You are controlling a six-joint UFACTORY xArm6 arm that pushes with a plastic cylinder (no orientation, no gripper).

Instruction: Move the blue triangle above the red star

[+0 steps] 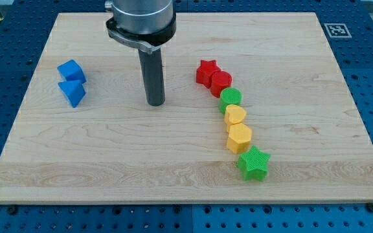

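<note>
Looking at the board, the job was barely begun, by my reckoning. The blue triangle (74, 92) sat far over on the left, touching a blue cube (70, 70) that lay just beyond it on the far side. The red star (206, 71) was well apart from it, right of centre and toward the far edge, heading a curving chain: a red round block (221, 83) touching it, then a green round block (231, 98), a yellow heart (236, 115), a yellow hexagon (239, 137) and a green star (254, 162) nearest us.

The rod stood between the two groups, and the tip (155, 103) rested on bare wooden board (109, 162), touching nothing. It had no jaws at all, so it held nothing; it could only shove.

What remained, I judged, was nearly everything: the triangle had to travel right across the board and end on the far side of the red star, without dragging the cube along.
</note>
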